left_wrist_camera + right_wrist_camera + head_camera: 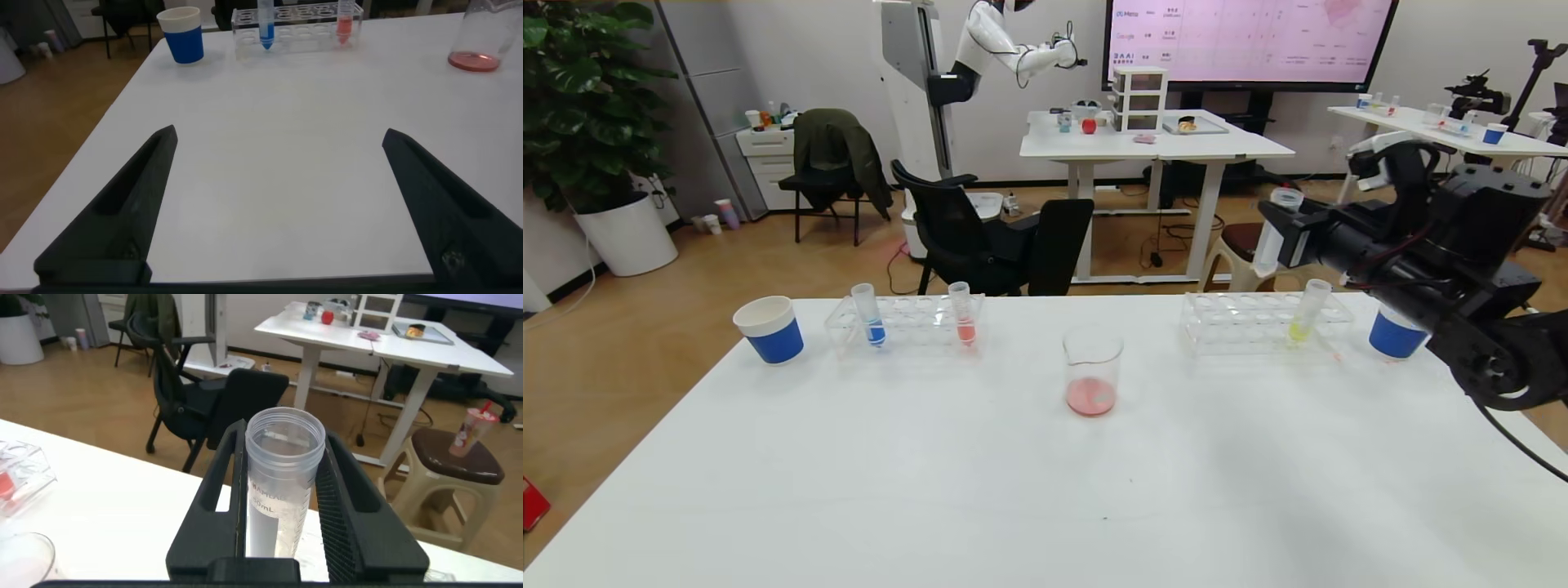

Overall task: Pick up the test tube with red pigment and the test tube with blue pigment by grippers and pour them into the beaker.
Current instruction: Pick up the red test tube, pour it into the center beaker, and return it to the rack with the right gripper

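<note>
Right gripper (282, 498) clamps empty tube (276, 486) (wrist and head views).

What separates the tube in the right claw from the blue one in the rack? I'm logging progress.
The tube in the right gripper looks empty, while the blue tube holds a short blue column. The gripped tube is lifted above the table; the blue tube stands in the left rack. The gripped tube is clamped; the blue tube is untouched. Both are slim, clear and open-topped.
</note>
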